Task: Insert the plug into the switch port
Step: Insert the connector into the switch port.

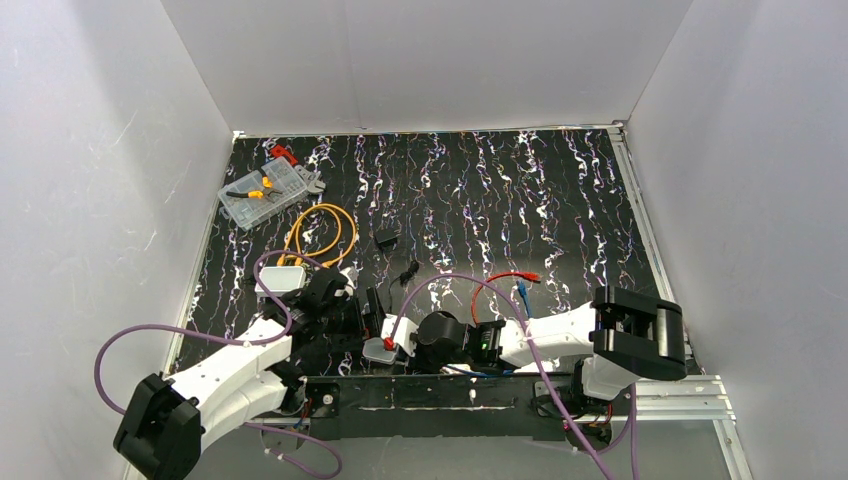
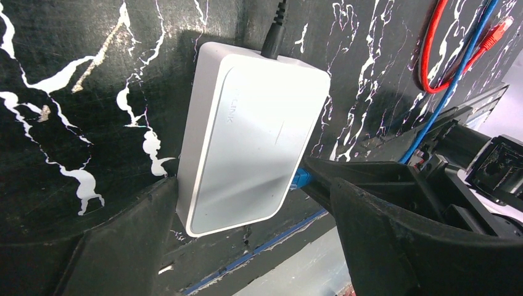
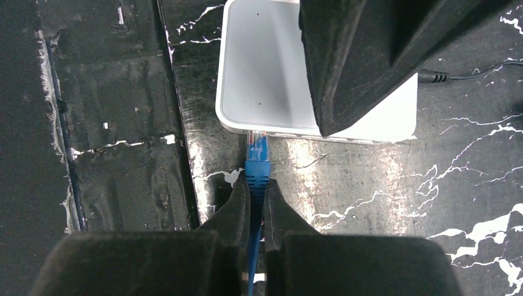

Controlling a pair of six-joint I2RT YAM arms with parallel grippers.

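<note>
The pale grey-white switch box [image 2: 247, 135] lies flat on the black marbled mat, with a black power lead [image 2: 274, 28] in its far end. My left gripper [image 2: 240, 182] straddles it, one finger on each long edge. In the right wrist view the box [image 3: 265, 74] is at the top, partly under a left finger [image 3: 364, 55]. My right gripper [image 3: 257, 188] is shut on the boot of the blue plug [image 3: 257, 157]. The plug's clear tip meets the port in the box's near edge. In the top view both grippers meet at the box [image 1: 383, 350].
A second white box [image 1: 283, 278] sits left of my left gripper. An orange cable coil [image 1: 320, 232] and a clear parts case [image 1: 262, 192] lie at the back left. Red and blue cables [image 1: 510, 278] lie behind the right arm. The mat's front edge [image 3: 179, 123] runs beside the box.
</note>
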